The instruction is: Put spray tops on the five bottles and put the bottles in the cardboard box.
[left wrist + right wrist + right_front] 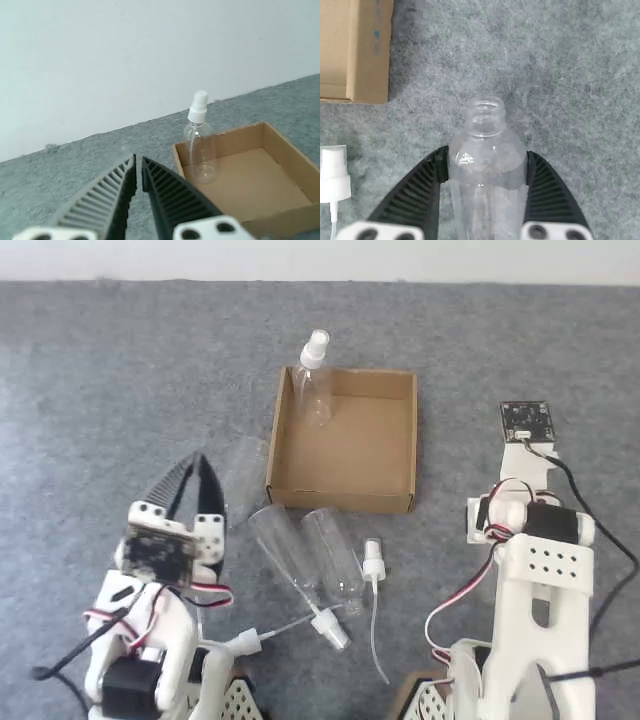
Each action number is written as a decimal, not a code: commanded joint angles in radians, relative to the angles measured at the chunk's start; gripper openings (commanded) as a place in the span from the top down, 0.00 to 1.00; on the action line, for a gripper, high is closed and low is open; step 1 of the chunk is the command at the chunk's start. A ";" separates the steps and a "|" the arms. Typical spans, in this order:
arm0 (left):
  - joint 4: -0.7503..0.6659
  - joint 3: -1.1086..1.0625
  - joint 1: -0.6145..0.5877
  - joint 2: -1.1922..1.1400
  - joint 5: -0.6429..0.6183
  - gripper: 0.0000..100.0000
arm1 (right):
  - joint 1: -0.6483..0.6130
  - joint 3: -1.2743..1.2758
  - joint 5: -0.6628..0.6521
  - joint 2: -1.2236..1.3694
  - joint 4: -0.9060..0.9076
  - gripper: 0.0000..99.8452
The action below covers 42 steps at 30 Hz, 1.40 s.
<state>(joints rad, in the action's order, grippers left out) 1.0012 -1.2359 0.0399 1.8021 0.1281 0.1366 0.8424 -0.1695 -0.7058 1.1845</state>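
Right hand [486, 156]: closed on a clear bottle [487, 125], one finger on each side of the body just below the shoulder. The open neck points away from the wrist, probably so a top can be pushed in.
Held bottle: no top yet. It is low over the grey bench [100, 370], near a corner of the cardboard box [355, 50], with a loose spray top [332, 175] beside it.
Left hand [139, 161]: fingers drawn together on nothing, raised to the left of the box and pointing nearly level toward the back wall. I judge it free to fetch a top.
Box [345, 495]: open and sitting between the two arms, where both seem able to reach it.
Finished bottle [313, 380]: standing upright in the far left corner of the box with its top on.
Loose bottles: two [285, 540] [335, 550] lie side by side in front of the box. A third [240, 472] lies along its left wall.
Loose tops: one [373, 560] with its tube trailing toward the arms, another [330, 625] just below the lying bottles, and a third [245, 640] by the left arm's base.
Progress: early, I judge. One bottle of five is boxed.
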 commanded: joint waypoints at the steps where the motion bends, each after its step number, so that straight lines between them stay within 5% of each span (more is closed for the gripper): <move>1: 0.034 0.051 0.107 0.011 0.071 0.98 | 0.015 -0.011 0.034 -0.042 -0.028 0.90; 7: 0.064 0.065 0.224 -0.084 0.130 0.98 | 0.015 -0.009 0.044 -0.041 -0.028 0.90; 15: 0.158 0.355 0.385 -0.546 0.126 0.99 | 0.016 0.041 0.044 -0.042 -0.101 0.90; 25: 0.184 0.492 0.577 -0.888 0.018 0.98 | 0.097 0.043 0.091 -0.042 -0.120 0.90; 42: 0.077 0.486 0.647 -1.117 -0.617 0.85 | 0.104 0.043 0.092 -0.042 -0.120 0.90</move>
<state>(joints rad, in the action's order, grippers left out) 1.1254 -0.8002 0.6859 0.7004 -0.3736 0.2256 0.8976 -0.0898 -0.7058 1.0833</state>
